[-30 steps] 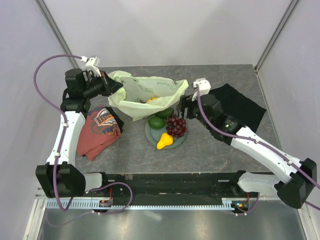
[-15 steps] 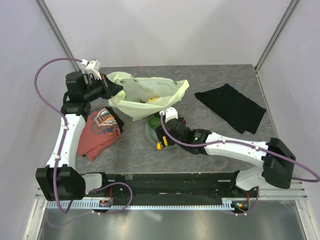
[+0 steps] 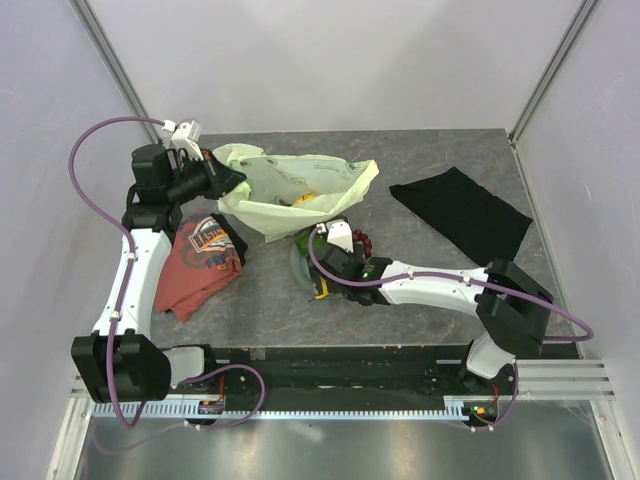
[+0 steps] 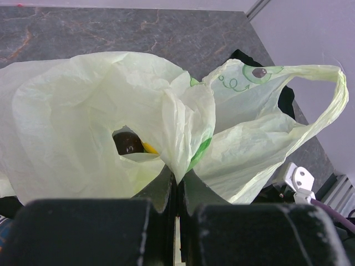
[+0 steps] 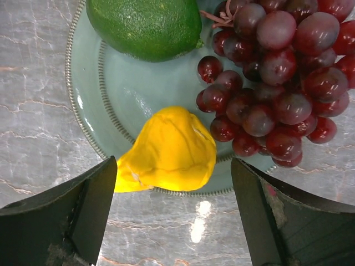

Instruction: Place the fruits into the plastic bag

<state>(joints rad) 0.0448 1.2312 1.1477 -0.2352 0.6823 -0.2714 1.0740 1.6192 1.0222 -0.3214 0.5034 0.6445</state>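
Note:
The pale green plastic bag (image 3: 290,190) lies open at the back of the table. My left gripper (image 3: 232,180) is shut on its rim (image 4: 178,147) and holds it up. Inside it show a dark plum (image 4: 127,143) and a bit of yellow fruit (image 4: 150,148). My right gripper (image 5: 173,183) is open, just above the grey-green plate (image 5: 89,88), its fingers on either side of the yellow pear (image 5: 169,149). The dark green oval fruit (image 5: 147,25) and the dark red grape bunch (image 5: 277,72) lie on the plate too. In the top view my right gripper (image 3: 325,285) covers most of the plate.
A red printed T-shirt (image 3: 198,262) lies at the left under the left arm. A black cloth (image 3: 460,212) lies at the back right. Grey walls close the table in at the back and sides.
My right arm has swung from behind the plate down to the plate and now hangs low over the pear. The left gripper holds the bag rim as before.

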